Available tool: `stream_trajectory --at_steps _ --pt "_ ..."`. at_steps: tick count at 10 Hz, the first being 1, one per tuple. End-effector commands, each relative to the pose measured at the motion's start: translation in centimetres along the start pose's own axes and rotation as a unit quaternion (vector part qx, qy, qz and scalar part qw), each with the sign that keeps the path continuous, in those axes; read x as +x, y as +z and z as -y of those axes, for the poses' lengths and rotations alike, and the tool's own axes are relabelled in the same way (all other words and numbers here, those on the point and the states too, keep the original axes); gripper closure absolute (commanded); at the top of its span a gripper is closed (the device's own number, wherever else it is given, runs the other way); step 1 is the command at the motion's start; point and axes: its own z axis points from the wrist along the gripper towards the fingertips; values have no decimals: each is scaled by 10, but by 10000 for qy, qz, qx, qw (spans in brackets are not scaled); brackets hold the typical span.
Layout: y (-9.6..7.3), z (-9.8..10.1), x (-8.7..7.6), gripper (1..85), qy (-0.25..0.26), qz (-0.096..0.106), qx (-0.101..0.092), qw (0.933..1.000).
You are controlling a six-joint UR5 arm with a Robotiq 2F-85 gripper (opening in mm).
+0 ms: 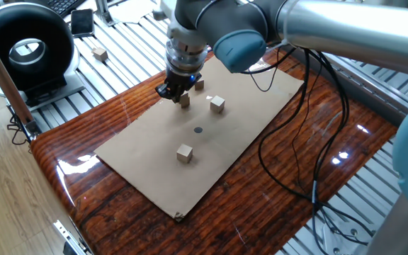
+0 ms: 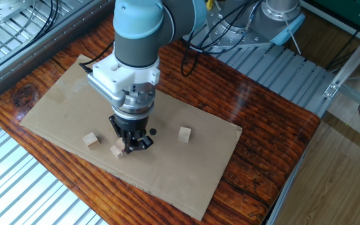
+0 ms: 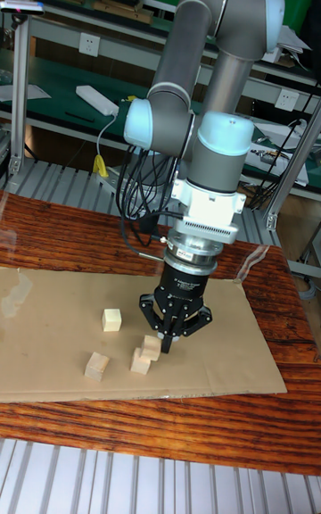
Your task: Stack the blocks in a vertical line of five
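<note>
My gripper points straight down, low over the far left part of the cardboard sheet. It is shut and empty, close to one tan block. A second block lies under the first one, which rests on it. A third block sits a short way off. Another block lies alone near the sheet's middle. One more block rests off the table on the metal slats.
A small black dot marks the cardboard near its centre. A black ring-shaped device stands on the slats at the far left. Black cables trail over the glossy wooden table to the right of the sheet.
</note>
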Motion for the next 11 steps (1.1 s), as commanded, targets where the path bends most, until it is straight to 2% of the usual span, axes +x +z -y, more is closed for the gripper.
stream_trajectory --at_steps 1,5,7,9,11 --pt "-3 6 -14 847 31 146 9 9999" --pt "1 15 -21 847 -61 209 152 9996" --pt "2 18 -19 847 -76 175 207 9996" --pt "2 14 -12 847 -28 55 142 9999" --pt "3 8 -11 847 -20 47 40 10000"
